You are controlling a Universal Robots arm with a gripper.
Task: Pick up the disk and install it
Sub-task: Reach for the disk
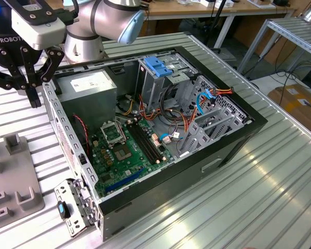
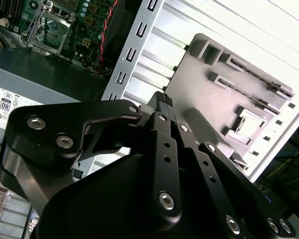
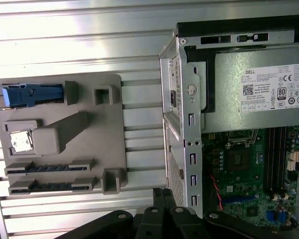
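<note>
Closest to you, the gripper (image 2: 163, 98) has its two black fingers pressed flat together with nothing between them; in the exterior view it (image 1: 32, 98) hangs over the slatted table (image 1: 259, 197), just outside the case wall (image 1: 67, 135). That perforated metal wall (image 3: 182, 149) stands between the gripper (image 3: 162, 190) and the inside of the open case, where the grey power supply (image 3: 259, 89) sits beside the green motherboard (image 3: 239, 164). On the gripper's other side lies the grey fixture (image 3: 109, 134), which carries a small silvery square (image 3: 21, 142) and two dark strips (image 3: 50, 168) in slots. The disk (image 3: 32, 94) stands on edge at the fixture's far end, well apart from the gripper. You see a blue rail along its upturned edge and bare silver metal at one end; its label is hidden. Farther off, a blue latch (image 1: 158, 65) tops the drive cage.
</note>
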